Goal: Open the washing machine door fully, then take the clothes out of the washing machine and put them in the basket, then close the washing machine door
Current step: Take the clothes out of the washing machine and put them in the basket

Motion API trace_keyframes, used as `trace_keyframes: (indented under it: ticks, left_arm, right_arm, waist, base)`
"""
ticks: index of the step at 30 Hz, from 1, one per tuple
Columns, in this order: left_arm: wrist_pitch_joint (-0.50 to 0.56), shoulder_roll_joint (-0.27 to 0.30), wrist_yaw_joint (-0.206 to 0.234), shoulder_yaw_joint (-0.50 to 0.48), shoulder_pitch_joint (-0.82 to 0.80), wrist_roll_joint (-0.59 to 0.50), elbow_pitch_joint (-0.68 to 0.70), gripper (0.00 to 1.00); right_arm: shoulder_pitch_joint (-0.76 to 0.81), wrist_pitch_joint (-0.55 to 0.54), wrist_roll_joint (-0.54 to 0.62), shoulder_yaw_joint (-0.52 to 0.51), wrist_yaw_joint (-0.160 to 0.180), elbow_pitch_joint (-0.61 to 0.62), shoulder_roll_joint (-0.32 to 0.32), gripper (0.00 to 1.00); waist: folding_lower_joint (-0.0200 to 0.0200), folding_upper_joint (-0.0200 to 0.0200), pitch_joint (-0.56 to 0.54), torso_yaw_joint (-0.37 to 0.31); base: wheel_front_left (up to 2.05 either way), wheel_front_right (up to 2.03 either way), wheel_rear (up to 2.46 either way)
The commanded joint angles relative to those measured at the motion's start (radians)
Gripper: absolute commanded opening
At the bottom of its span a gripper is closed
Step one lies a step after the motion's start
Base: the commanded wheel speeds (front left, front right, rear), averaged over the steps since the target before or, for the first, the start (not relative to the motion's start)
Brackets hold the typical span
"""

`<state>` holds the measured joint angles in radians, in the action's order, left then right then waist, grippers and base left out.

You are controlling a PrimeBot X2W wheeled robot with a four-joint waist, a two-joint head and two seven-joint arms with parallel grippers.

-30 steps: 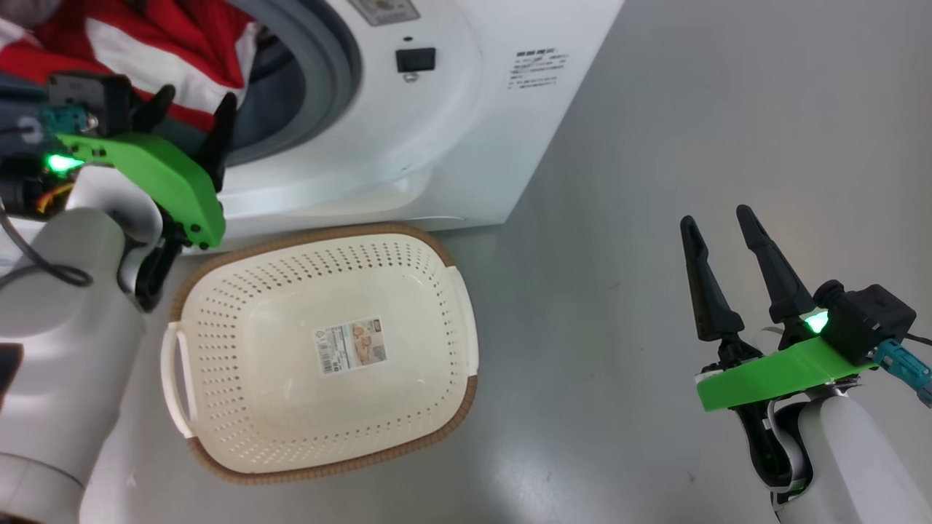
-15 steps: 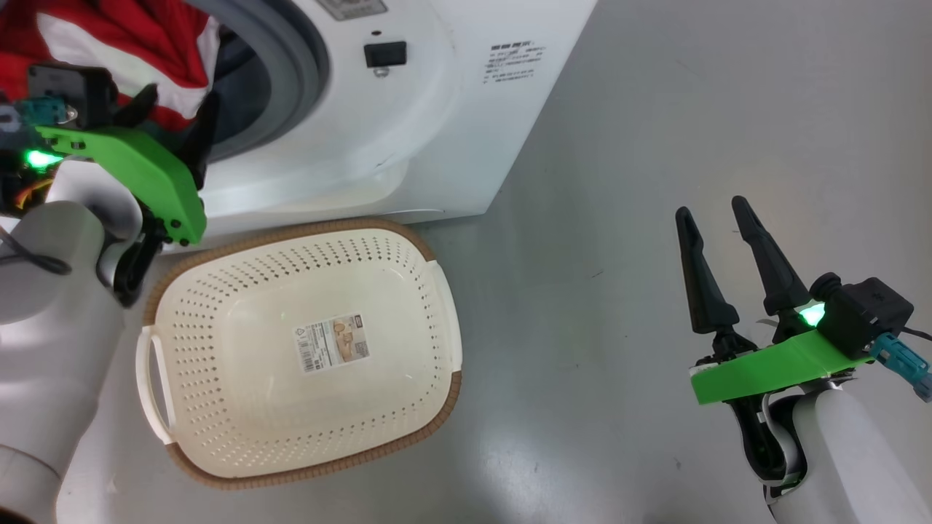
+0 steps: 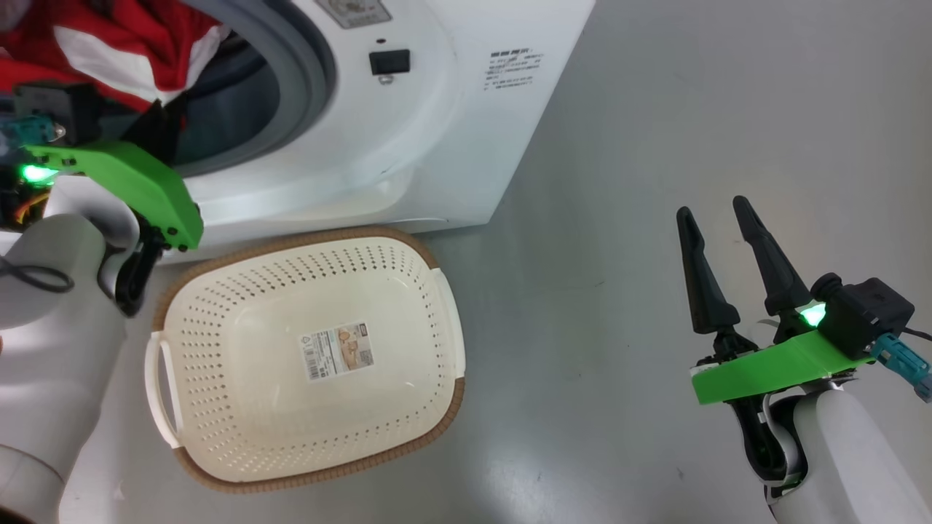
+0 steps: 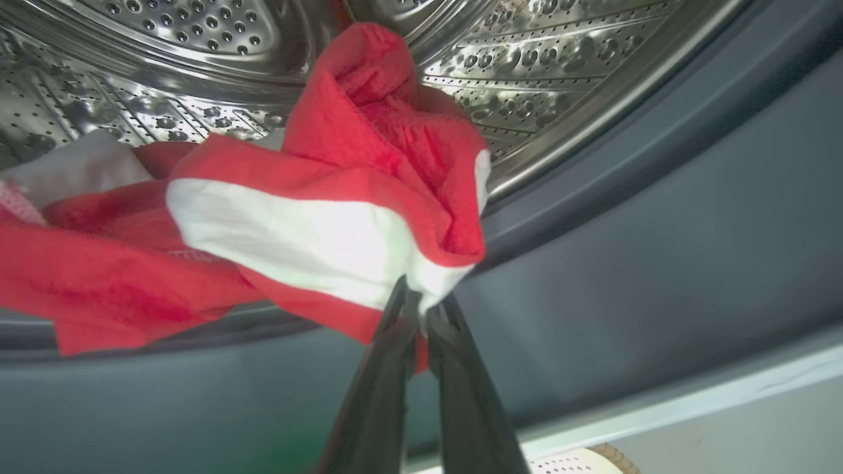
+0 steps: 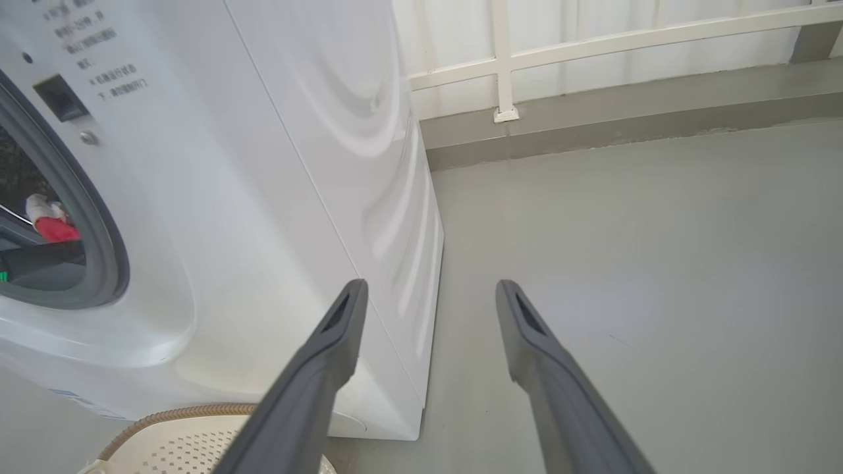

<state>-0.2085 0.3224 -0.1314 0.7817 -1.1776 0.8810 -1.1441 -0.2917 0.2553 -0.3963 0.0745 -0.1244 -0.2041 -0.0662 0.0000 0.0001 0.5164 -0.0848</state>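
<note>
Nearest me, the right gripper (image 3: 713,211) hangs over the smooth, glossy grey floor (image 3: 619,378). Its two long dark tapered fingers (image 3: 700,280) are spread apart, with a wide stretch of floor on every side of it. To its left, well apart, the small cream rectangular plastic basket (image 3: 291,242) sits on the floor. Its walls are peppered with round holes, a brown woven-look band runs round the rim, and it has white handles (image 3: 156,397) at the short ends and a paper sticker (image 3: 337,351) flat on its bottom. The basket's far rim lies just beside the foot of the large white front-loading washing machine (image 3: 437,145), whose smooth front panel dishes in to a grey rubber gasket (image 4: 658,230). At the lower lip of that opening the left gripper (image 4: 419,301) has its fingers pinched together on a fold of the bright red clothes (image 4: 309,230) with white panels. They are soft and crumpled, spilling out of the shiny perforated steel drum (image 4: 197,26) over the gasket. Past the machine's right side, open floor runs back to a pale wall (image 5: 658,66) with a white rail.
</note>
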Motion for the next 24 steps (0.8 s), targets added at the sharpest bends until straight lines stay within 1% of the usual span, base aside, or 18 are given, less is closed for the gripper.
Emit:
trace_keyframes:
  ticks: [1, 5, 6, 10, 13, 16, 21, 22, 24]
  left_arm:
    - [-0.023, 0.042, 0.001, -0.021, -0.014, 0.009, 0.004, 0.0]
    - [-0.05, 0.042, 0.001, -0.052, 0.006, 0.025, 0.008, 0.0]
    - [-0.052, 0.046, 0.002, -0.072, 0.008, 0.022, 0.02, 0.0]
    - [-0.053, 0.07, 0.037, -0.194, 0.063, -0.045, 0.141, 0.0]
    - [-0.053, 0.069, 0.065, -0.312, 0.145, -0.121, 0.253, 0.0]
    - [-0.053, 0.048, 0.079, -0.428, 0.241, -0.211, 0.36, 0.0]
    - [-0.053, -0.013, 0.073, -0.611, 0.379, -0.36, 0.525, 0.0]
    - [-0.053, -0.013, 0.073, -0.611, 0.379, -0.36, 0.525, 0.0]
    - [-0.053, -0.043, 0.063, -0.677, 0.425, -0.409, 0.585, 0.0]
  right_arm:
    - [0.017, 0.006, 0.015, 0.016, -0.006, 0.021, -0.001, 1.0]
    - [0.033, 0.006, 0.015, 0.013, -0.006, 0.018, -0.003, 1.0]
    - [0.036, 0.006, 0.015, 0.013, -0.006, 0.018, -0.004, 1.0]
    - [0.048, 0.006, 0.014, 0.009, -0.006, 0.016, -0.008, 1.0]
    - [0.058, 0.006, 0.014, 0.007, -0.006, 0.015, -0.011, 1.0]
    - [0.071, 0.006, 0.014, 0.006, -0.006, 0.012, -0.015, 1.0]
    - [0.094, 0.006, 0.013, 0.004, -0.006, 0.011, -0.021, 1.0]
    - [0.094, 0.006, 0.013, 0.004, -0.006, 0.011, -0.021, 1.0]
    - [0.102, 0.006, 0.012, 0.003, -0.006, 0.011, -0.022, 1.0]
  waist:
    - [0.0, -0.0001, -0.013, 0.007]
    - [0.0, -0.0001, -0.041, 0.019]
    - [0.0, -0.0001, -0.048, 0.022]
    - [0.0, -0.0001, -0.074, 0.034]
    - [0.0, -0.0001, -0.095, 0.044]
    - [0.0, -0.0001, -0.121, 0.054]
    - [0.0, -0.0001, -0.153, 0.072]
    - [0.0, -0.0001, -0.153, 0.072]
    - [0.0, -0.0001, -0.164, 0.079]
  base:
    - [0.0, 0.0, 0.0]
    - [0.0, 0.0, 0.0]
    - [0.0, 0.0, 0.0]
    - [0.0, 0.0, 0.0]
    - [0.0, 0.0, 0.0]
    - [0.0, 0.0, 0.0]
    - [0.0, 0.0, 0.0]
    - [0.0, 0.0, 0.0]
    - [0.0, 0.0, 0.0]
